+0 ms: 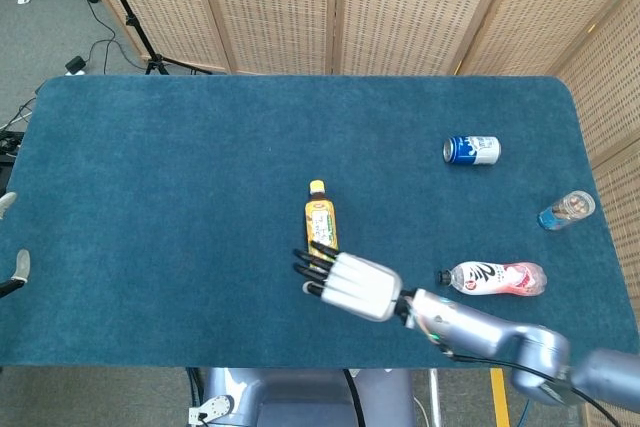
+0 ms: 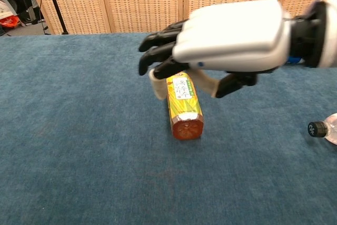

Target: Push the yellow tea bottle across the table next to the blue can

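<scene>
Chest view: right hand [image 2: 226, 38] hovers, fingers spread, over yellow tea bottle [image 2: 184, 106].

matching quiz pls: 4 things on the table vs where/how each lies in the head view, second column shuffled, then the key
Things:
1. yellow tea bottle
2. blue can
3. pink-labelled clear bottle
4. right hand

Places:
A. on its side, far right part of the table
B. over the near end of the tea bottle
C. on its side, near right edge, black cap pointing left
D. lying mid-table, cap pointing away from the robot

Pairs: 1-D, 2-A, 3-C, 4-B
</scene>
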Controlling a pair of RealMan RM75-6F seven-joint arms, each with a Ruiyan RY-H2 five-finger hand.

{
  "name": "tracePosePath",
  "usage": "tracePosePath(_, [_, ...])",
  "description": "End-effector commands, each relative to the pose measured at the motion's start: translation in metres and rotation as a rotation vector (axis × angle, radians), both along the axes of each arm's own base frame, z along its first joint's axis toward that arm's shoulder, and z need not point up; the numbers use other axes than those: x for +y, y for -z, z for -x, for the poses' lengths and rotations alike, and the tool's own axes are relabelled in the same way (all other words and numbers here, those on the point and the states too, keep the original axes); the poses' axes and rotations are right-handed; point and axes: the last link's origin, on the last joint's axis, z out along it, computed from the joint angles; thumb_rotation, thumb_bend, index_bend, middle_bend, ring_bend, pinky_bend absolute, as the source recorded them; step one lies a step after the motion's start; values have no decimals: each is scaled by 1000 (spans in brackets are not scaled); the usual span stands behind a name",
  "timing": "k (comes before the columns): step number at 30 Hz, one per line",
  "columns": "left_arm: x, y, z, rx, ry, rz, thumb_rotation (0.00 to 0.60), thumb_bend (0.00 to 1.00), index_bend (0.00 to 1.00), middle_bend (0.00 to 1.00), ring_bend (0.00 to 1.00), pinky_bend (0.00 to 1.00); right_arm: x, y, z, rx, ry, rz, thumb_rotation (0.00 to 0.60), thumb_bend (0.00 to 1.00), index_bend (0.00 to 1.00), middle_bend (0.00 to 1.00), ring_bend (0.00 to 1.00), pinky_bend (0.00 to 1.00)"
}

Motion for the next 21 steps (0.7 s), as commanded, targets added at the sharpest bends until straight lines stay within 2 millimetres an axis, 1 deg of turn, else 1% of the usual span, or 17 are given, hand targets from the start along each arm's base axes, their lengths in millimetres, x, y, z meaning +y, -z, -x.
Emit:
tracePosePath(1, [1,0,1,-3,-4,-1,600,568,0,0,0,0,-11,32,-42,21,-82,22,600,1000,347,173,21,144])
tracePosePath(6, [3,0,3,-5,-16,3,600,567,0,0,0,0,-15,55,-63,34,-93,28,600,1000,351,176,21,144])
tracePosePath(8, [4,0,4,-6,-22,7,600,567,0,0,0,0,-23,64,-69,45,-91,59,600,1000,351,176,21,144])
tracePosePath(10, [5,0,5,-7,-25,10,600,568,0,0,0,0,-31,69,-72,51,-70,83,600,1000,351,177,21,144])
tracePosePath(12, [5,0,5,-11,-27,15,600,568,0,0,0,0,-41,74,-70,63,-29,115,600,1000,351,176,21,145])
tracePosePath(17, [5,-1,6,-18,-24,21,600,568,0,0,0,0,-56,79,-57,101,43,165,600,1000,351,184,21,145])
tracePosePath(19, [6,-1,7,-18,-27,25,600,568,0,0,0,0,-57,84,-46,96,131,138,600,1000,361,195,21,145])
tracePosePath(21, [8,-1,7,-20,-30,29,600,568,0,0,0,0,-55,89,-42,100,158,133,600,1000,368,200,27,145])
